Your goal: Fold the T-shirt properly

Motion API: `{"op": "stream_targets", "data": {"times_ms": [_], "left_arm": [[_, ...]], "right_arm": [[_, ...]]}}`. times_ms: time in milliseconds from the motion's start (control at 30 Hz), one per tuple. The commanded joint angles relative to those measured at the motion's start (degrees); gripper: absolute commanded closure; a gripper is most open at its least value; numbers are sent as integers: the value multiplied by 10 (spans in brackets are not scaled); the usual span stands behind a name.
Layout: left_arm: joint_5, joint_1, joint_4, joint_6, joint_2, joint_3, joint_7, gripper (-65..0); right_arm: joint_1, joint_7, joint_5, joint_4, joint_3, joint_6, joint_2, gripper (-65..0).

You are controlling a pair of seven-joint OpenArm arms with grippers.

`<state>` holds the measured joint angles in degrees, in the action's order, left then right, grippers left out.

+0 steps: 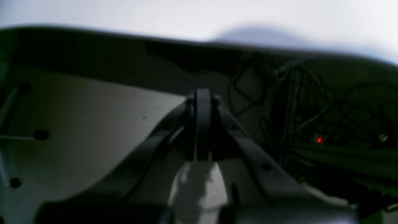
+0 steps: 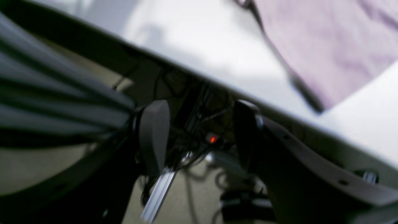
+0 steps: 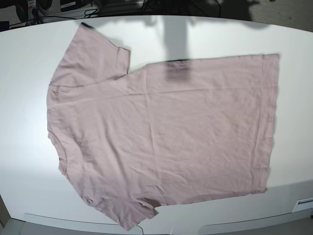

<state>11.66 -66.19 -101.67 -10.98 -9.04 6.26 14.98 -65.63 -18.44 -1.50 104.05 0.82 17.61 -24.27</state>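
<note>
The pink-mauve T-shirt (image 3: 161, 132) lies spread flat on the white table (image 3: 24, 176), collar to the left and hem to the right, both sleeves out. Neither arm shows in the base view. In the right wrist view my right gripper (image 2: 199, 137) stands open with nothing between its fingers, off the table's edge, and a corner of the T-shirt (image 2: 326, 46) shows beyond it on the table (image 2: 211, 46). In the left wrist view my left gripper (image 1: 202, 105) is shut on nothing, off the table's dark edge (image 1: 124, 37).
Under the table hang tangled cables (image 1: 311, 93) and a device with a red light (image 1: 319, 140), also visible between the right fingers as a red light (image 2: 212, 139). Dark clutter and cables (image 3: 73, 7) lie beyond the table's far edge.
</note>
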Motion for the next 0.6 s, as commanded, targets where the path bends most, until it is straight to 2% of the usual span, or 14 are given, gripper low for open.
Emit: {"op": "stream_targets", "data": {"times_ms": [0, 167, 333, 567], "left_arm": [[-3, -13, -13, -7, -2, 1, 15, 0], [-5, -12, -38, -7, -2, 1, 13, 0], [-69, -13, -66, -9, -2, 1, 13, 0], [-89, -11, -99, -11, -2, 1, 13, 0]], "right_arm": [[-8, -17, -2, 17, -1, 3, -2, -341], [-5, -17, -2, 54, -1, 2, -2, -341], [23, -17, -2, 71, -1, 2, -2, -341], [50, -17, 18, 71, -1, 2, -2, -341]]}}
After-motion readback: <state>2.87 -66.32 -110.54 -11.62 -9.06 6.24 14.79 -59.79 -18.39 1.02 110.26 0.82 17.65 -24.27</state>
